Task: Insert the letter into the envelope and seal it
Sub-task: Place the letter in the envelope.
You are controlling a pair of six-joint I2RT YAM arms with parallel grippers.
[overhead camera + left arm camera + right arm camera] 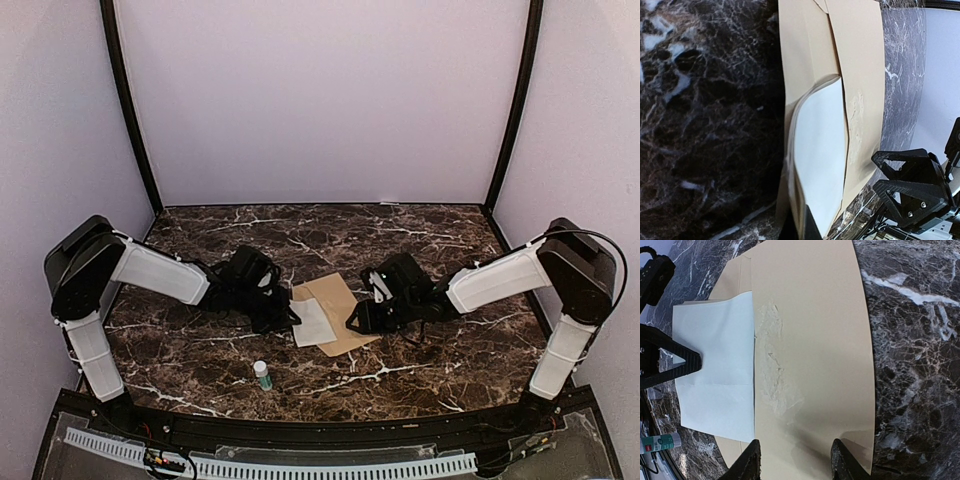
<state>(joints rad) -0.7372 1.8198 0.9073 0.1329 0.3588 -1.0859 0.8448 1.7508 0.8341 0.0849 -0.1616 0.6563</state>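
The tan envelope [340, 300] lies flat mid-table with its flap open toward the left. The white folded letter [312, 322] rests over the flap, and its right edge is tucked under the envelope's top panel [810, 340]. My left gripper [287, 318] is shut on the letter's near left edge [822, 150], which bows up off the envelope [860, 75]. Its dark fingertips [810, 231] show at the bottom of the left wrist view. My right gripper [796, 462] stands open, its tips resting on the envelope's body. The letter [715, 365] is to their left.
A small green bottle with a white cap [262, 375] stands near the front edge, left of centre; it also shows lying low in the right wrist view [660, 442]. Dark marble table [200, 350] surrounds the paper. White walls enclose the back and sides.
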